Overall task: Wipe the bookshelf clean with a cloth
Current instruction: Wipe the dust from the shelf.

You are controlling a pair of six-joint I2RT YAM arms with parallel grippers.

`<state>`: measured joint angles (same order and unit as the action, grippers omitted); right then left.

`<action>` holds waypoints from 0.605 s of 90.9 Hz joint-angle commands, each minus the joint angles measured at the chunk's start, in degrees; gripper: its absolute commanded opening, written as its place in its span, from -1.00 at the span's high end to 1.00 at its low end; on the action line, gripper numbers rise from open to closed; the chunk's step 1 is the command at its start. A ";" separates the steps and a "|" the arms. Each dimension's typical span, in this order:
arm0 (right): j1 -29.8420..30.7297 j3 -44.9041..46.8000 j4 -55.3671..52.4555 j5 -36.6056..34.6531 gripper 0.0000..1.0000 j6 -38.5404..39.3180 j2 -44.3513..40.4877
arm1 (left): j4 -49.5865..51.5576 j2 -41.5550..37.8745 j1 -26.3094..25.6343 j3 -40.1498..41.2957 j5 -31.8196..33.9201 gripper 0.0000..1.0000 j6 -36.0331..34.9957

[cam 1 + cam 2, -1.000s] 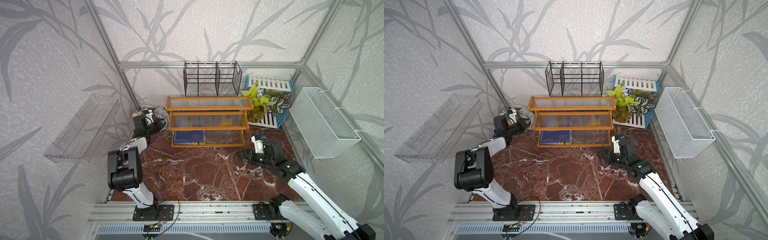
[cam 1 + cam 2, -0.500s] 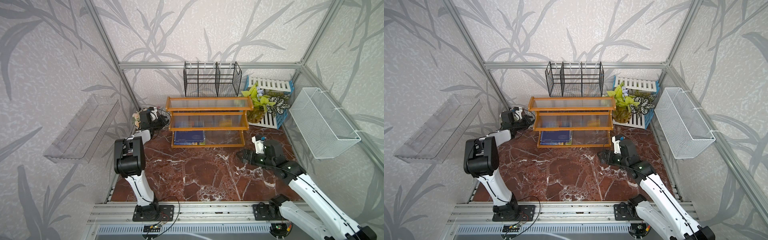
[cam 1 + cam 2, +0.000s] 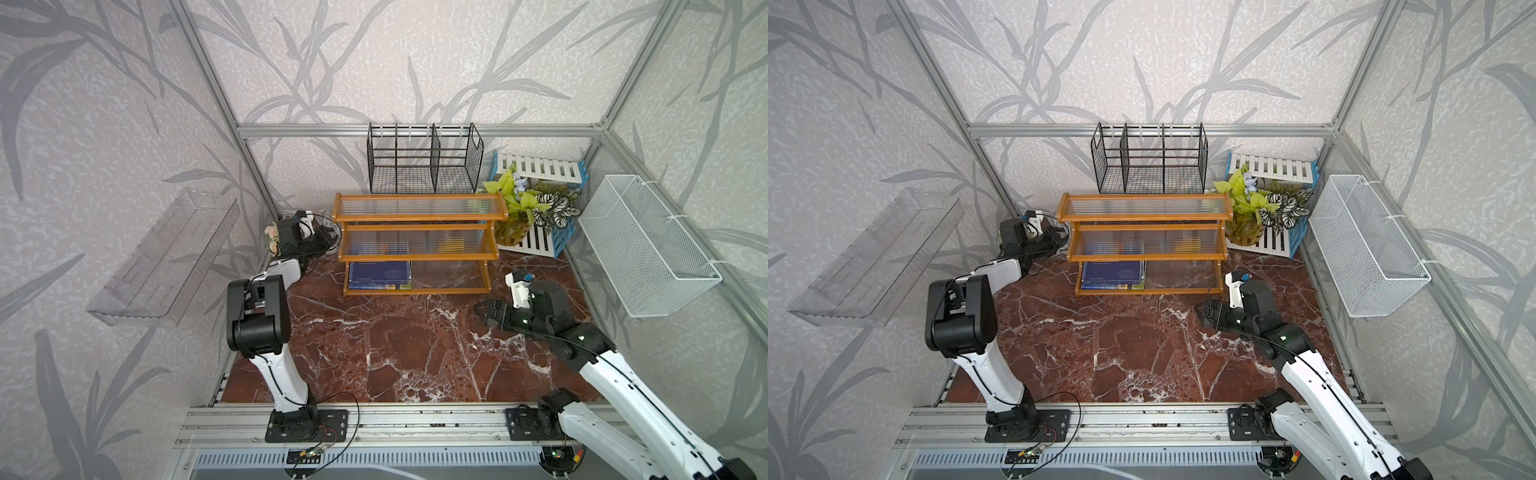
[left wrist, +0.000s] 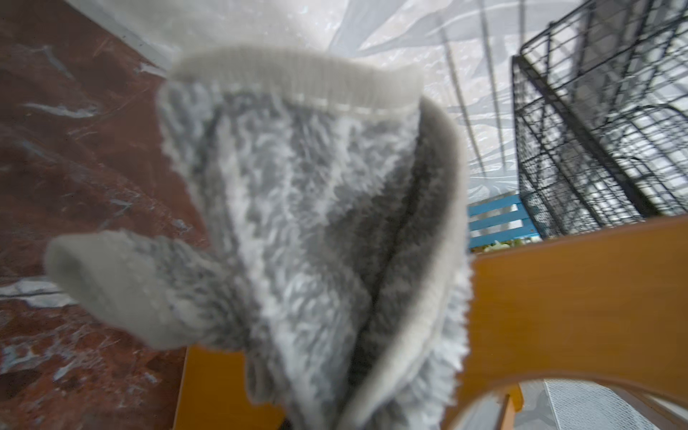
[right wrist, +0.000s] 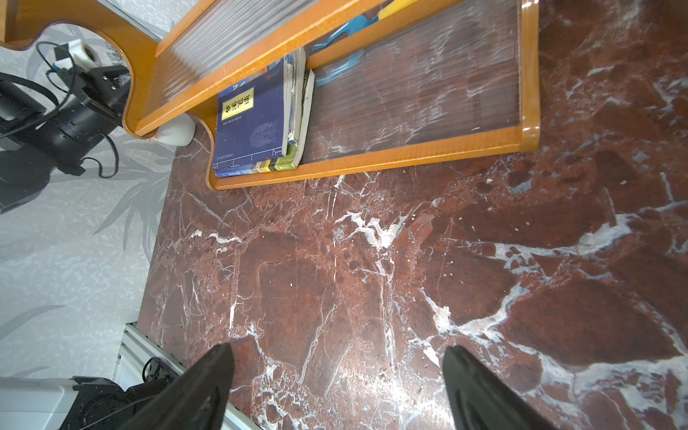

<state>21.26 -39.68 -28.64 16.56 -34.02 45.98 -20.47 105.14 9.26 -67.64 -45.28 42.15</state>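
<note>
The cloth (image 4: 316,223) is clamped in the farther left gripper (image 3: 321,243), just frame-left of the sideways-running bookshelf (image 3: 419,217); the right gripper (image 5: 337,352) is spread empty.

My left gripper (image 3: 322,242) sits just beside the bookshelf's (image 3: 419,227) left end; my right gripper (image 3: 483,311) hangs over the marble floor (image 3: 395,340), nearer me.

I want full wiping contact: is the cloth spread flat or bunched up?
Bunched up. In the left wrist view the cloth is doubled over itself, one hemmed edge curled inward and a corner sticking out.
</note>
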 commanded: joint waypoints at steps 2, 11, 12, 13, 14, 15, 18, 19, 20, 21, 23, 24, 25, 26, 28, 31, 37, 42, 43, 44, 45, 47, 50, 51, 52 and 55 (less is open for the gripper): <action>-0.25 -0.08 -0.41 0.14 -0.85 -0.10 -1.98 | -3.90 -6.02 -1.22 -0.19 -6.42 0.87 1.43; -0.18 -0.22 -0.59 0.53 -0.86 -0.04 -2.69 | -2.60 -7.43 -0.79 -1.06 -6.82 0.87 1.09; -0.22 -0.22 -0.61 0.56 -0.86 -0.06 -2.76 | -2.45 -7.51 -0.76 -1.21 -6.87 0.87 1.00; -0.19 -0.22 -0.57 0.66 -0.86 -0.03 -2.83 | -2.15 -7.63 -0.70 -1.37 -6.95 0.87 0.83; -0.18 -0.22 -0.55 0.71 -0.86 -0.01 -2.83 | -2.00 -7.78 -0.63 -1.50 -7.03 0.87 0.78; -0.21 -0.22 -0.59 0.73 -0.86 0.00 -2.91 | -1.75 -7.86 -0.59 -1.60 -7.11 0.87 0.76; -0.22 -0.22 -0.62 0.85 -0.86 -0.04 -3.17 | -1.00 -8.28 -0.45 -1.96 -7.23 0.87 0.43; -0.24 -0.22 -0.58 0.85 -0.86 -0.02 -3.26 | -0.72 -8.41 -0.41 -2.05 -7.25 0.87 0.28; -0.24 -0.18 -0.60 0.89 -0.86 -0.05 -3.35 | -0.54 -8.57 -0.40 -2.15 -7.27 0.86 0.16; -0.25 -0.16 -0.61 0.87 -0.86 -0.11 -3.39 | -0.28 -8.78 -0.34 -2.28 -7.28 0.87 0.01; -0.23 -0.14 -0.64 0.85 -0.86 -0.13 -3.54 | 0.28 -9.03 -0.19 -2.49 -7.17 0.86 -0.30; -0.24 -0.14 -0.63 0.85 -0.86 -0.11 -3.62 | 0.62 -9.18 -0.11 -2.58 -7.18 0.86 -0.48; -0.24 -0.13 -0.63 0.89 -0.86 -0.09 -3.66 | 0.87 -9.35 -0.03 -2.67 -7.14 0.86 -0.62; -0.25 -0.13 -0.67 0.91 -0.86 -0.09 -3.68 | 1.31 -9.57 0.11 -2.72 -7.13 0.86 -0.82; -0.18 -0.07 -0.70 0.93 -0.86 -0.13 -3.81 | 1.92 -9.97 0.25 -2.82 -7.00 0.86 -1.06; -0.23 -0.14 -0.79 1.05 -0.86 -0.13 -4.03 | 2.93 -10.50 0.57 -2.99 -6.63 0.86 -1.73; -0.22 -0.26 -0.81 1.25 -0.87 -0.12 -4.40 | 5.59 -11.37 1.28 -3.62 -5.64 0.86 -3.54; -0.19 -0.36 -0.93 1.33 -0.87 -0.17 -4.75 | 8.28 -11.60 1.84 -4.37 -4.86 0.86 -5.27; -0.22 -0.38 -0.95 1.31 -0.87 -0.17 -4.80 | 8.84 -11.66 1.96 -4.49 -4.71 0.86 -5.60; -0.19 -0.39 -0.96 1.30 -0.87 -0.17 -4.86 | 9.33 -11.69 2.06 -4.64 -4.55 0.86 -5.90; -0.18 -0.39 -1.01 1.29 -0.87 -0.21 -4.90 | 9.80 -11.74 2.12 -4.76 -4.33 0.86 -6.32; -0.23 -0.40 -1.01 1.29 -0.87 -0.18 -4.99 | 10.97 -11.66 2.22 -5.04 -3.84 0.86 -7.13; -0.20 -0.47 -1.06 1.35 -0.88 -0.23 -5.08 | 11.98 -11.56 2.33 -5.47 -2.75 0.86 -8.13; -0.23 -0.52 -1.10 1.36 -0.88 -0.24 -5.09 | 12.18 -11.51 2.34 -5.57 -2.34 0.86 -8.40; -0.24 -0.55 -1.17 1.37 -0.88 -0.25 -5.10 | 12.41 -11.48 2.34 -5.70 -1.91 0.86 -8.53; -0.25 -0.64 -1.16 1.45 -0.88 -0.14 -5.11 | 12.67 -11.07 2.39 -6.10 -0.52 0.86 -9.16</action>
<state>21.26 -39.68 -28.77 17.23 -34.09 41.58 -11.81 95.13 11.18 -70.83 -47.97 37.95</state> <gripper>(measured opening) 0.937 0.115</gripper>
